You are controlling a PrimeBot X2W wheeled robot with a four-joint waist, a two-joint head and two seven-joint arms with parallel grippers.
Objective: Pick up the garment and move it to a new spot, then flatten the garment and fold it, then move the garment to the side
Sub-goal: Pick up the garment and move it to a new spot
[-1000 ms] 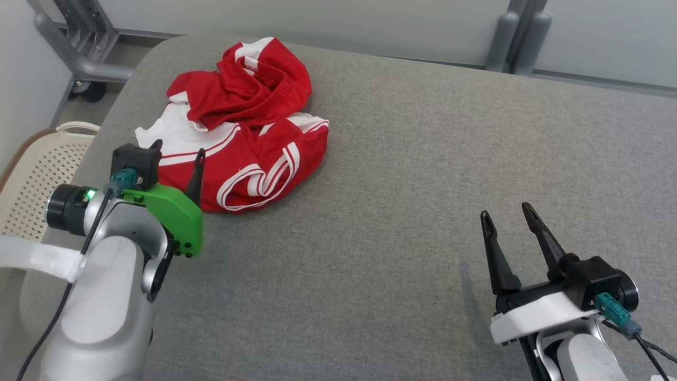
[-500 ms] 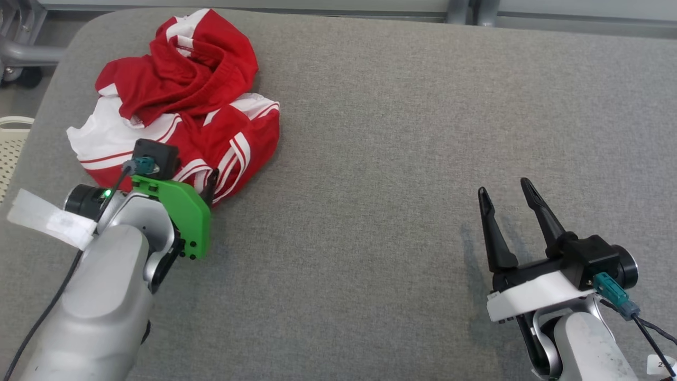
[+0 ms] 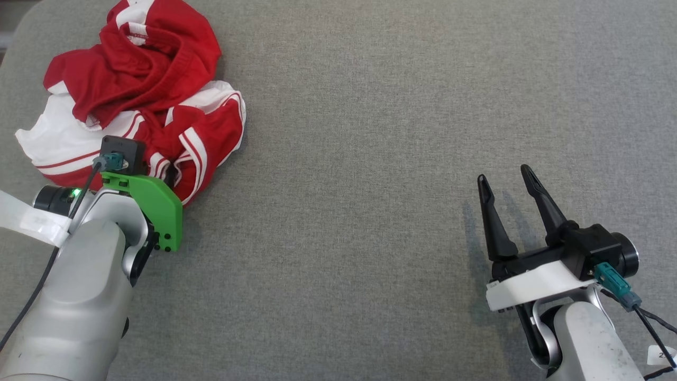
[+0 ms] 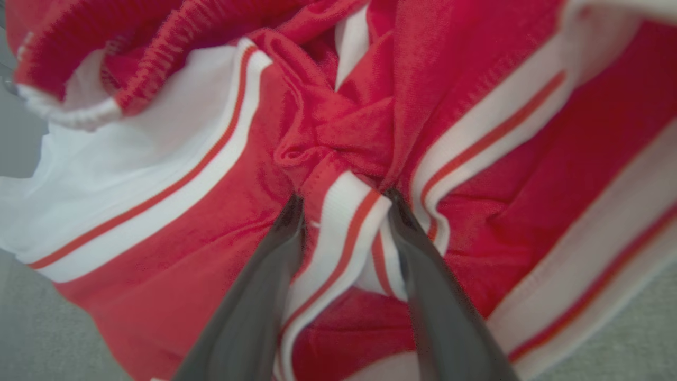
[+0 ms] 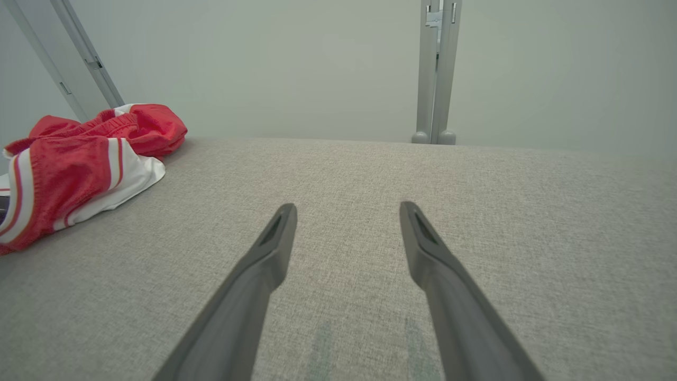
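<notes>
The garment (image 3: 132,79) is a crumpled red piece with white stripes, heaped at the far left of the grey padded table (image 3: 370,132). My left gripper (image 3: 158,172) is pushed into its near edge, its tips buried in the cloth. In the left wrist view the left gripper (image 4: 342,198) stands open, its two fingers either side of a raised white-and-red striped fold of the garment (image 4: 476,174). My right gripper (image 3: 503,174) is open and holds nothing, low over bare table at the right. The right wrist view shows the right gripper (image 5: 346,209), with the garment (image 5: 69,164) far to the left.
A pale wall stands beyond the table's far edge, with a grey upright post (image 5: 436,79) and a slanted frame bar (image 5: 79,58). The table's rounded left corner (image 3: 16,47) is just beside the garment. Bare grey surface stretches between the two arms.
The head camera has tipped down, shifting the whole picture. My left gripper has pushed forward into the garment's near edge, its fingers now around a fold. The right gripper has moved a little down and sideways.
</notes>
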